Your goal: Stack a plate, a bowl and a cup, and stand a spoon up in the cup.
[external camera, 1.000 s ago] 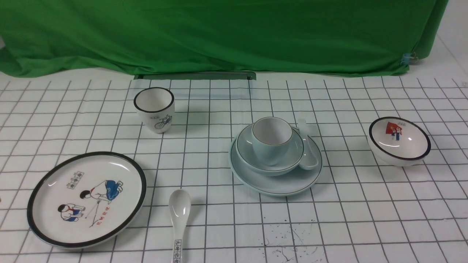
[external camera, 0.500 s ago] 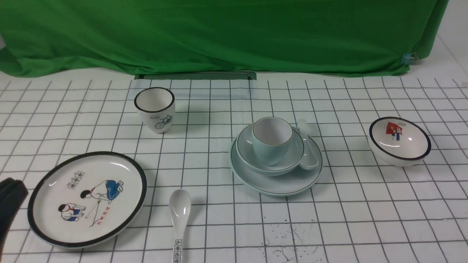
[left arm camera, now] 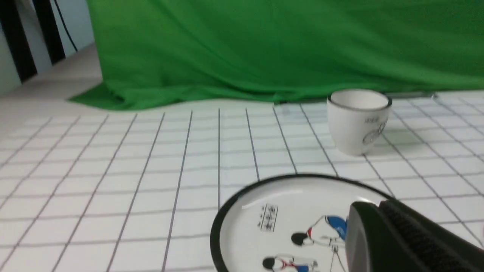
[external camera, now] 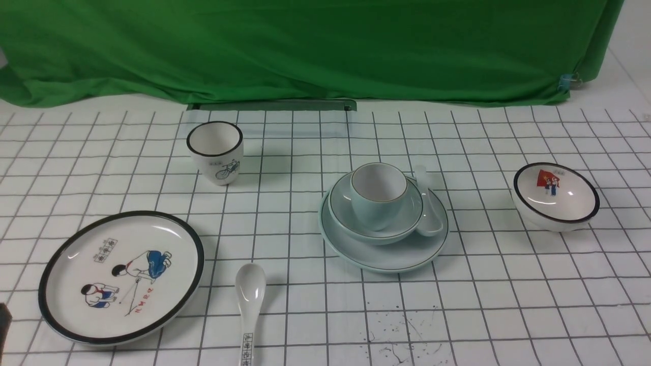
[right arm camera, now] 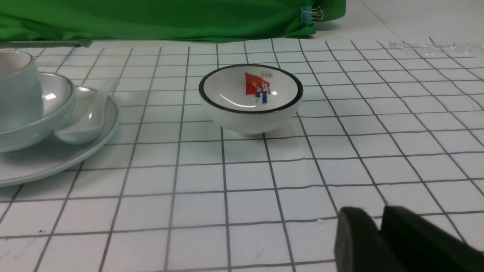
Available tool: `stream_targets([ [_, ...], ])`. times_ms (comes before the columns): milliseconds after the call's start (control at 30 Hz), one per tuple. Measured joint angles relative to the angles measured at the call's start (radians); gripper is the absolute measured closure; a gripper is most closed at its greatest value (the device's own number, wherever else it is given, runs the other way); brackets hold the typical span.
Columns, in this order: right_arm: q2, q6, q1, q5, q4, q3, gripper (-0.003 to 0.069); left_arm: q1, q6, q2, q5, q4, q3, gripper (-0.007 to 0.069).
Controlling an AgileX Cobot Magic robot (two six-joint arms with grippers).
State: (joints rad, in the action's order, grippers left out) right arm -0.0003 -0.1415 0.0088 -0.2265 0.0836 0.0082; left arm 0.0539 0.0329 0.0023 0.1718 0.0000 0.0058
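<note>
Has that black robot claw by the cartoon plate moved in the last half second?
Yes. The left gripper has pulled back toward the robot: it stood beside the cartoon plate at its rim's middle height, and now only a sliver shows at the frame edge, nearer its bottom.

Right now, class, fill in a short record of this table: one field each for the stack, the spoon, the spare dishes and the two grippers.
stack: cup in bowl, bowl on plate
spoon: spoon lies on the plate beside the bowl, not in the cup
spare dishes: picture plate, bicycle cup, printed spoon, picture bowl, all apart from the stack
left gripper: left gripper at the picture plate, holding nothing seen
right gripper: right gripper part open, empty, away from the stack
</note>
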Motion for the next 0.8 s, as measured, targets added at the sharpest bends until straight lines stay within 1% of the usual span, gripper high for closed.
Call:
stream_targets([
  [67,0.000,0.000,0.000,0.000,0.000,0.000,0.0515,0.005,0.009,0.000,0.028,-0.017,0.000,0.0653],
  [100,0.000,0.000,0.000,0.000,0.000,0.000,0.0510,0.015,0.041,0.000,0.055,-0.031,0.001,0.0653],
  [200,0.000,0.000,0.000,0.000,0.000,0.000,0.0500,0.047,0.074,0.000,0.062,-0.047,0.001,0.0653],
  [367,0.000,0.000,0.000,0.000,0.000,0.000,0.0487,0.075,0.079,0.000,0.063,-0.050,0.001,0.0653],
  [800,0.000,0.000,0.000,0.000,-0.001,0.000,0.0446,0.075,0.074,0.000,0.057,-0.050,0.001,0.0653],
])
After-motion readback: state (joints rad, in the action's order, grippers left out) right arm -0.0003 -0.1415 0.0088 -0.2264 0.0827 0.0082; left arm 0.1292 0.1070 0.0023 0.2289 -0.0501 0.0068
